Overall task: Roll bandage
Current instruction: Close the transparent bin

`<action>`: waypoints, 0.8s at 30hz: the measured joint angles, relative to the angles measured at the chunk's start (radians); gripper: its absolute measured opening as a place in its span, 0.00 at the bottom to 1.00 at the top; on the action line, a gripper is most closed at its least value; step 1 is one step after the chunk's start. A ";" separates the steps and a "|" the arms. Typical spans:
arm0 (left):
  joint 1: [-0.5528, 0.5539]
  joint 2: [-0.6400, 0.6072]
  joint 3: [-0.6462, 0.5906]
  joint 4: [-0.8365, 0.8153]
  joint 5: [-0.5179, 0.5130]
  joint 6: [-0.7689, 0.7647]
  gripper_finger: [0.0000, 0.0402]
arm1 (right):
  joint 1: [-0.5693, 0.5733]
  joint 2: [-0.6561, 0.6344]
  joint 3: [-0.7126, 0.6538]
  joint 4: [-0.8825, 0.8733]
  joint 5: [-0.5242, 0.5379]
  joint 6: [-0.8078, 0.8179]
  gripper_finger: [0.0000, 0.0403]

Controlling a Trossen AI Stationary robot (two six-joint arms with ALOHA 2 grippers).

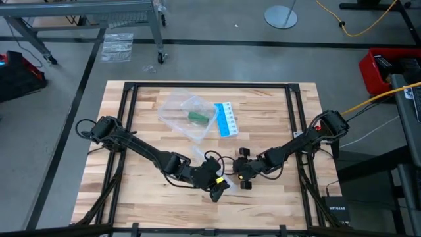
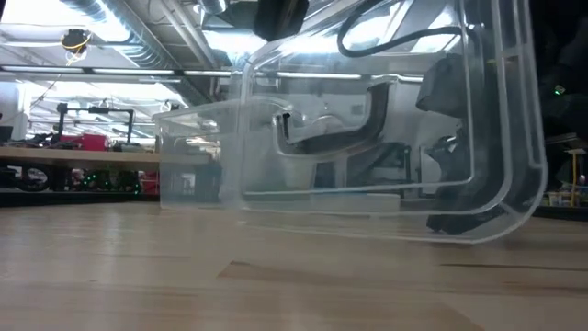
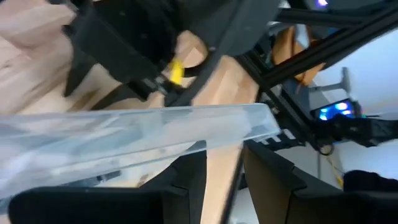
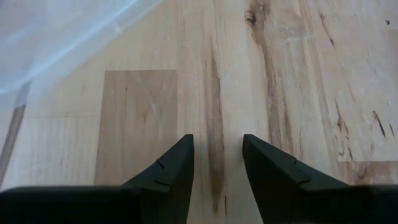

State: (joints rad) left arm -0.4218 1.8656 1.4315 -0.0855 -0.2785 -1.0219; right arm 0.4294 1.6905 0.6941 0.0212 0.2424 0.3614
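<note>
I see the left gripper (image 1: 218,187) raised over the table's (image 1: 131,197) front centre, jaws parted around a clear plastic lid (image 3: 124,134). Right gripper (image 1: 244,170) just beside it, open, empty. Bandage (image 1: 197,117) sits inside the clear box (image 1: 186,113), blue card (image 1: 225,119) alongside; print unreadable.

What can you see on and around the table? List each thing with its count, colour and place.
bandage: one, dark green, inside the clear plastic box at table centre-back.
clear plastic box: one, transparent, rigid, beside the card.
card: one, blue and white, right of the box.
clear plastic lid: one, transparent, at the table's front, close before the low camera.
table: one, light wood with black frame.
left gripper: one, dark, front centre.
right gripper: one, dark, open, empty, front centre.
</note>
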 joint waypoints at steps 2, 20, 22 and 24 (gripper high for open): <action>-0.002 0.000 0.000 0.017 0.009 -0.001 0.24 | 0.000 0.000 0.000 0.000 0.000 0.000 0.35; -0.003 0.013 0.001 0.022 0.040 -0.282 0.24 | 0.000 0.002 -0.001 0.018 0.000 -0.001 0.35; -0.004 0.013 0.001 0.032 0.040 -0.320 0.24 | 0.000 0.002 -0.001 0.024 0.004 -0.001 0.35; -0.011 0.013 0.001 0.053 0.038 -0.340 0.24 | 0.000 0.003 -0.001 0.028 0.022 -0.002 0.35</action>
State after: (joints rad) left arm -0.4325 1.8790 1.4322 -0.0328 -0.2406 -1.3622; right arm 0.4294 1.6936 0.6933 0.0493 0.2642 0.3594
